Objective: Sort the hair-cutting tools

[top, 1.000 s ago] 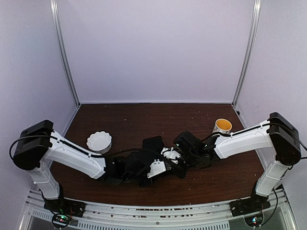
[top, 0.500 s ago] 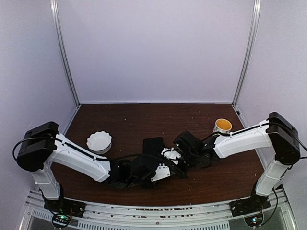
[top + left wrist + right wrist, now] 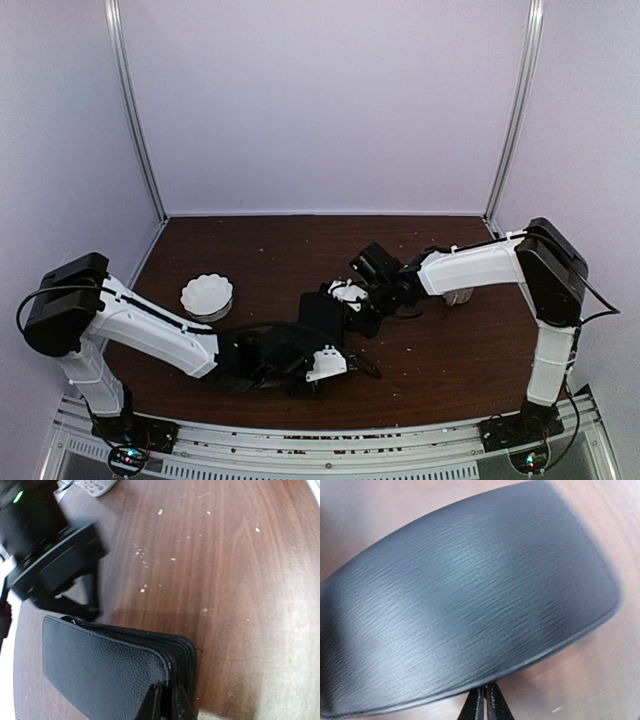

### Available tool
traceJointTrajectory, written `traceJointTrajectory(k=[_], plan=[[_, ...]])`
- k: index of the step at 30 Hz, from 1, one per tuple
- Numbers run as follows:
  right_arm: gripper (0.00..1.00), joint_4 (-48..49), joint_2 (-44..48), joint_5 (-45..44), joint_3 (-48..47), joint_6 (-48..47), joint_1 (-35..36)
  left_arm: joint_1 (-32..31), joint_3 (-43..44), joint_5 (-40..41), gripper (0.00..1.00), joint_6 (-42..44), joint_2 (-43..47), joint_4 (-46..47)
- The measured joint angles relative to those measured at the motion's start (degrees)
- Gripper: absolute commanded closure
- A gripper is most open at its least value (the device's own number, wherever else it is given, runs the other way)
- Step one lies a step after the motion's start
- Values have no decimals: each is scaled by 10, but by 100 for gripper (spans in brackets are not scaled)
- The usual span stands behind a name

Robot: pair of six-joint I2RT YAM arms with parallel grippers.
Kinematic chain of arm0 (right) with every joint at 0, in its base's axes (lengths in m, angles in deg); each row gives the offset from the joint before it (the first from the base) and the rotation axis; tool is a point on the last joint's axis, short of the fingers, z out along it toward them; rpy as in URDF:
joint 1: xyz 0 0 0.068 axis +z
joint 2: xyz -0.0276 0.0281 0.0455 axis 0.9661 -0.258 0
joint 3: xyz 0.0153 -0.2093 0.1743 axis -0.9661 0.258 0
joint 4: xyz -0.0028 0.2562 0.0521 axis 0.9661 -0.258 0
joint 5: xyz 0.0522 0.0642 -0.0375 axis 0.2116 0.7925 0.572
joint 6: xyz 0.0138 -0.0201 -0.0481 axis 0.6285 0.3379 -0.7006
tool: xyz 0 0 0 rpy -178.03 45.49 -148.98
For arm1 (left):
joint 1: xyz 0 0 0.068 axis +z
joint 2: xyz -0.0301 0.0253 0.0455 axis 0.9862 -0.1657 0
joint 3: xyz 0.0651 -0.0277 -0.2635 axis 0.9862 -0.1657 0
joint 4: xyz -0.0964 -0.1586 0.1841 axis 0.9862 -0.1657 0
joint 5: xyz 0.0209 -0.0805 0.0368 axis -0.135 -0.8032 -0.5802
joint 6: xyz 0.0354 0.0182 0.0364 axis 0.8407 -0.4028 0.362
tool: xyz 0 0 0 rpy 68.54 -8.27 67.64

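Observation:
The flat black zip case (image 3: 320, 308) lies at the table's middle, between both grippers. My left gripper (image 3: 325, 345) is shut on the case's zip edge; the left wrist view shows its fingertips (image 3: 169, 702) pinching the case (image 3: 100, 665) at the corner. My right gripper (image 3: 347, 300) is shut on the edge of the case's cover; the right wrist view shows its fingertips (image 3: 485, 702) closed under the raised, curved cover (image 3: 470, 595). The right gripper also shows blurred in the left wrist view (image 3: 55, 565). No scissors or short black pieces are visible in any view.
A white fluted bowl (image 3: 207, 295) stands at the left. A mug (image 3: 460, 296) is mostly hidden behind my right forearm. Small crumbs dot the brown table (image 3: 430, 350). Pale walls and metal posts close in the back and sides.
My right gripper has moved back, drawing the case's cover with it. Its forearm now covers the mug. My left gripper has shifted slightly at the case's near edge.

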Motion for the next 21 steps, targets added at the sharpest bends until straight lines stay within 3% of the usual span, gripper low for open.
traceJointTrajectory(k=[12,17,21], plan=[[100,-44,-76,-39,-119,-30,-69,-12,-44,-1,100,-10,46,0],[100,-40,-57,-24,-86,-38,-72,-16,-77,40,72,-54,77,-12],[100,-62,-3,-13,-31,-26,-75,-19,-121,66,63,-120,138,-70]])
